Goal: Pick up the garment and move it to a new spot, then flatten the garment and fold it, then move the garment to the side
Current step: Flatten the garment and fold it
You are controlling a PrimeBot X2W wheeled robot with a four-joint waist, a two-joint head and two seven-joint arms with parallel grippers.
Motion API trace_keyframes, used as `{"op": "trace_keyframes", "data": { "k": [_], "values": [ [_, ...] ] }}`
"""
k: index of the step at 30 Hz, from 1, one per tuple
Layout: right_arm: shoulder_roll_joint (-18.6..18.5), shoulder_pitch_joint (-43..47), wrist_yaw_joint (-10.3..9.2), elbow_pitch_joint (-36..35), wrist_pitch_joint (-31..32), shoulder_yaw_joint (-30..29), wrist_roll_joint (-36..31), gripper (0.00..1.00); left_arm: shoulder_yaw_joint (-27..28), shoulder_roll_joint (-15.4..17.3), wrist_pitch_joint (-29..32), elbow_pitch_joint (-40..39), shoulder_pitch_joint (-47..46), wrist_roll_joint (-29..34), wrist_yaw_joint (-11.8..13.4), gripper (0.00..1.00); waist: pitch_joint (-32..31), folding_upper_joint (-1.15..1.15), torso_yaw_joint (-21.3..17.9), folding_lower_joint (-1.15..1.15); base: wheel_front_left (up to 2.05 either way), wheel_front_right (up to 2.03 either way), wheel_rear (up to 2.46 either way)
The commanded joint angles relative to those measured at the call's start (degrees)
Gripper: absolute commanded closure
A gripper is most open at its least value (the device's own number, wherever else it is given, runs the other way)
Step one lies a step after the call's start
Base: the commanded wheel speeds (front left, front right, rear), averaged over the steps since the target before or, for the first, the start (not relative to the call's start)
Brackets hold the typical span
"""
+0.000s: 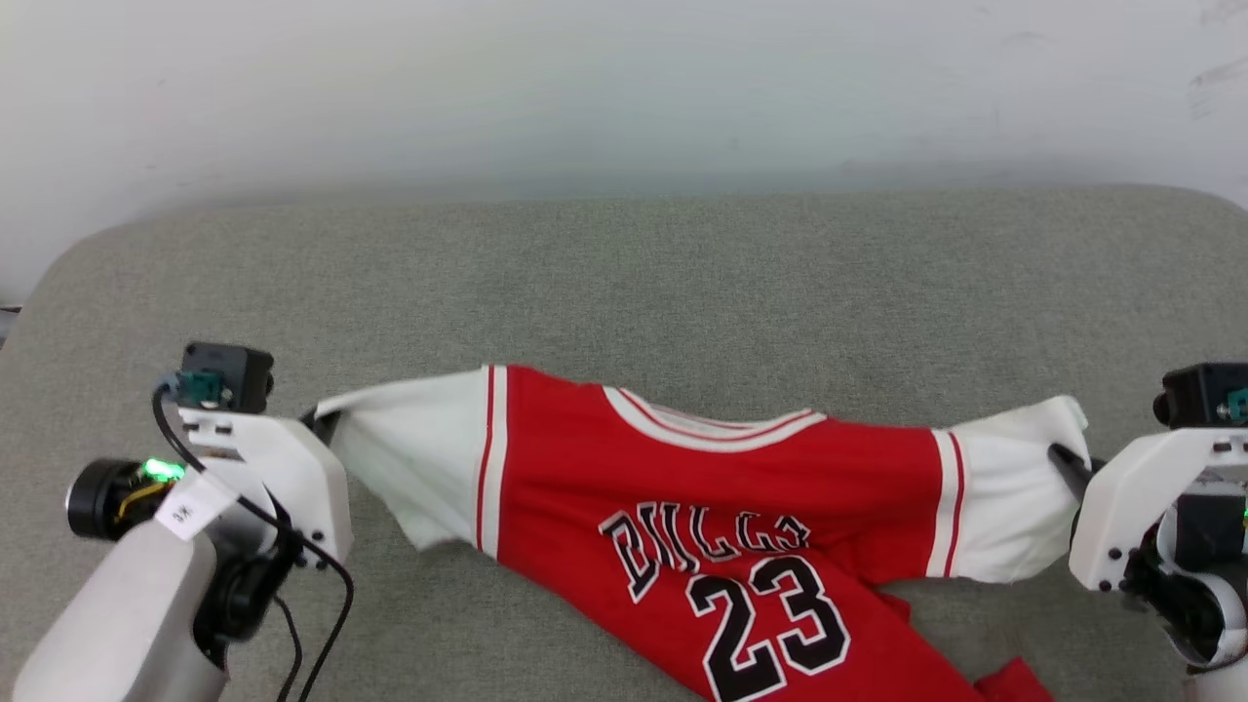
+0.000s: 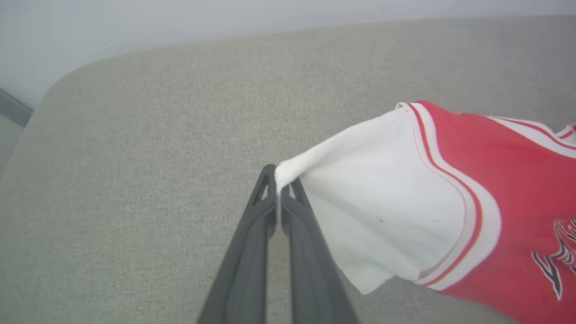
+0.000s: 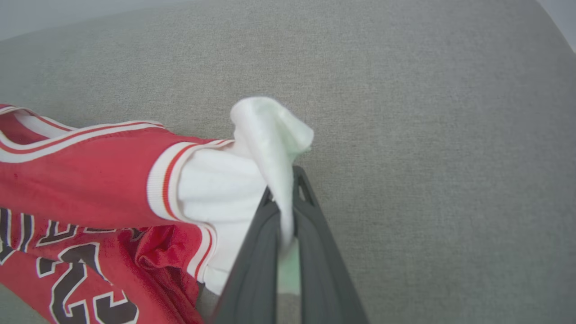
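Your left gripper (image 2: 278, 179) is pinched tight on the tip of one white sleeve (image 2: 382, 193). Your right gripper (image 3: 284, 191) is clamped on the other sleeve (image 3: 265, 135), with cloth bunched between its fingers. Between them the shirt (image 1: 721, 487) stretches across the grey surface (image 1: 624, 283), number side up, its lower part rumpled.

Your left pincer (image 2: 278, 182) is pinched tight on one white sleeve tip of the garment (image 1: 721, 478). Your right pincer (image 3: 284, 202) clamps the opposite sleeve. Both pale wrists sit wide apart, with their fingers pointing inward toward each other.
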Motion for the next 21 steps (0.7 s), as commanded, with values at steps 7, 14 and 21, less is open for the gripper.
{"op": "trace_keyframes", "data": {
  "k": [7,14,21],
  "values": [
    [-1.33,-10.00,-0.06,5.71,-1.95,0.76,0.20,1.00,1.33,-1.91,-5.27,4.66,-10.05,1.70,-1.09,1.00,0.15,0.00,-0.29,0.00,0.00,0.00,0.00],
    [-2.42,-24.25,-0.06,12.83,-5.74,2.50,-1.83,1.00,3.26,-2.95,-11.53,12.38,-23.36,2.76,-3.84,1.00,3.98,0.00,-0.80,0.00,0.00,0.00,0.00],
    [-2.56,-45.77,-0.08,20.34,-15.26,0.41,-5.61,1.00,6.67,-3.58,-19.14,23.42,-43.79,3.23,-6.07,1.00,12.51,0.00,-0.58,0.00,0.00,0.00,0.00]
  ]
}}
